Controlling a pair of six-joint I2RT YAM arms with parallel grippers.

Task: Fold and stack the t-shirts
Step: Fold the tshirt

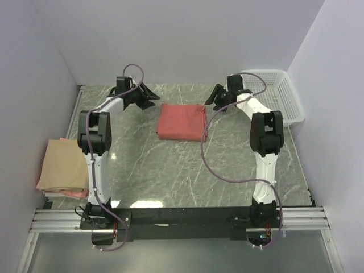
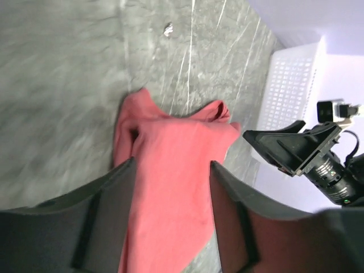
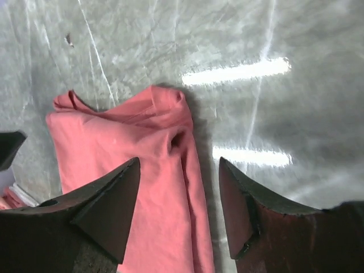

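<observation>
1. The salmon-red t-shirt [image 1: 182, 121] lies folded at the far middle of the marble worktop [image 1: 170, 176].
2. The left end effector [image 1: 151, 98] and right end effector [image 1: 211, 98] hover beside its far corners, fingers apart, gripping nothing.
3. At the worktop's left edge, the tan-beige t-shirt [image 1: 63, 164] rests folded on the pink t-shirt [image 1: 62, 193].

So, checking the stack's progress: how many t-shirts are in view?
3. A salmon-red shirt lies folded at centre; a tan shirt sits far left, on top of a pink shirt. More may hide underneath.
</observation>
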